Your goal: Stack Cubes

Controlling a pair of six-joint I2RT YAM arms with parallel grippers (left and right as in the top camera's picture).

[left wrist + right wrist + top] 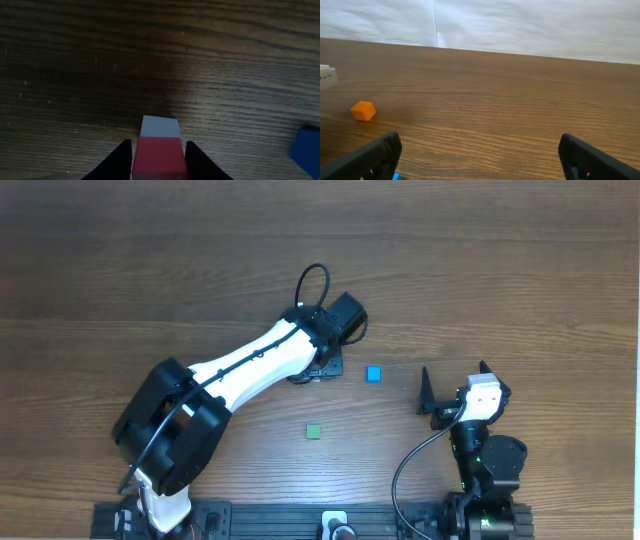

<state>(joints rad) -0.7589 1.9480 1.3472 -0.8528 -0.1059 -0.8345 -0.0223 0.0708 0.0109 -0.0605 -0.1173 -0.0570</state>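
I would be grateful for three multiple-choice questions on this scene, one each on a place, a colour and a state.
1. In the top view, where does the green cube lie relative to the blue cube?
A) nearer the arms' bases, to the left
B) stacked on it
C) touching its right side

2. What colour is the cube between the left end effector's fingers?
A) orange
B) green
C) red

3. How is the right end effector?
A) shut on a cube
B) open, holding nothing
C) shut, empty

Answers: 1 A, it sits apart, lower left of the blue one; 2 C, the left wrist view shows a red cube there; 3 B, its fingers stand wide apart, nothing between them.
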